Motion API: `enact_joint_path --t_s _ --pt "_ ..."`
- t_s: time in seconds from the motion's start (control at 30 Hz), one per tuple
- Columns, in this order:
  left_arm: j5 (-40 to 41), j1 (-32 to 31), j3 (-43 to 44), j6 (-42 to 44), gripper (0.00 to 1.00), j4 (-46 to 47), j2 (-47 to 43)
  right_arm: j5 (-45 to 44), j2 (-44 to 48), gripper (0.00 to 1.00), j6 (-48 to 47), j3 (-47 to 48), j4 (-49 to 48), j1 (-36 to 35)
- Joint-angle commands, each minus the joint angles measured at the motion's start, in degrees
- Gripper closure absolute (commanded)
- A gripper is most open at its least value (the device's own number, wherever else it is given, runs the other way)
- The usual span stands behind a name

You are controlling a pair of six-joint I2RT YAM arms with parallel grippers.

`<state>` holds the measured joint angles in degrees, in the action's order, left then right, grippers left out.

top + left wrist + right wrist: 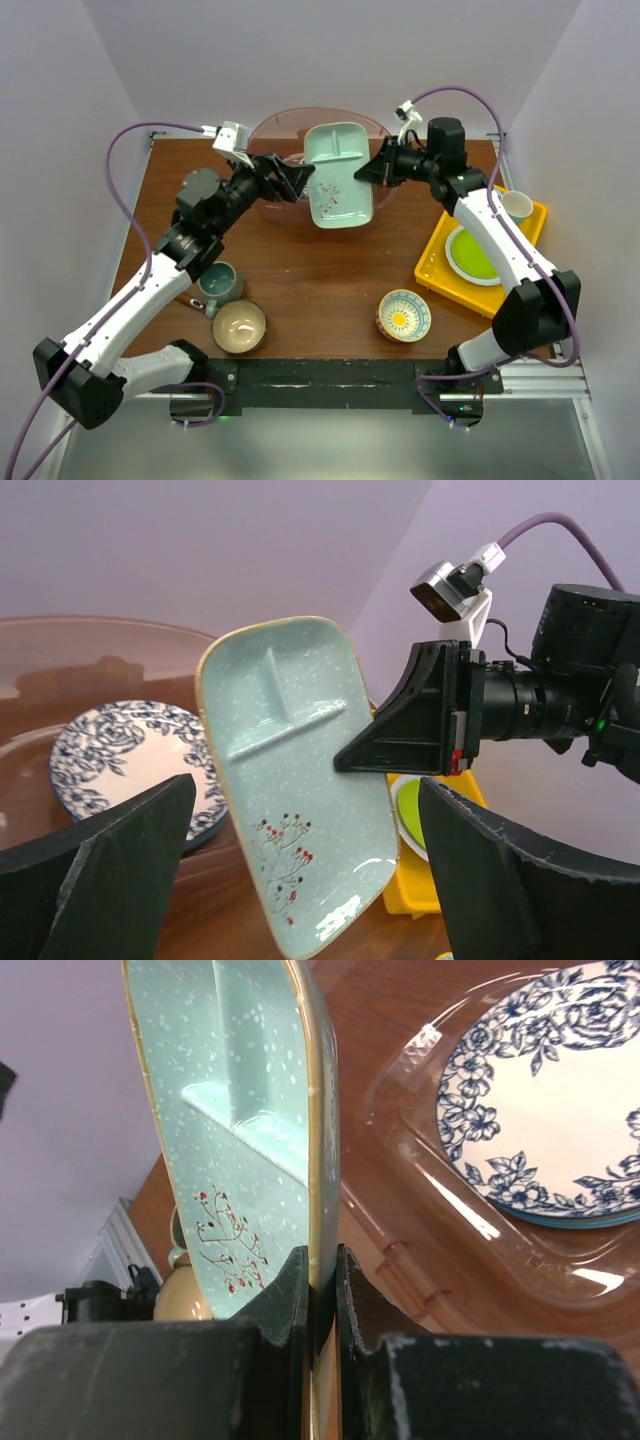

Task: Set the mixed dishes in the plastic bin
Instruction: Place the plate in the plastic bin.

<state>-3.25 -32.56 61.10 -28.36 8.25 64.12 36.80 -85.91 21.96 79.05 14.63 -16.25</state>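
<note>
Mint divided ceramic dish [338,180], red-berry sprig print, hangs on edge, tilted, between pincers above translucent pinkish plastic bin [270,125]. Right pincer [320,1260] clamped on dish's right rim. Left pincer [300,178] spread wide beside left rim, gripping nothing. Blue-patterned plate [540,1100] flat in bin below.

- brown worktop [310,270]
- plastic bin [265,128]: far edge, middle
- yellow tray [435,270]: right edge
- teal mug [218,284], tan bowl [239,326]: toward front-left corner
- patterned bowl [404,315]: near front edge, right of middle
</note>
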Motion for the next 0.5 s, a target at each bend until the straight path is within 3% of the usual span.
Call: enact_joint_path --t_s 0.0,0.47 --pt "3.06 2.49 1.92 7.35 0.0 -2.36 -3.64 2.49 0.31 1.0 0.63 7.43 -5.14 1.92" --pt "16.33 3.29 -4.32 21.06 0.0 -14.14 -14.89 -0.67 -7.6 1.0 -2.35 16.31 -1.98 2.63"
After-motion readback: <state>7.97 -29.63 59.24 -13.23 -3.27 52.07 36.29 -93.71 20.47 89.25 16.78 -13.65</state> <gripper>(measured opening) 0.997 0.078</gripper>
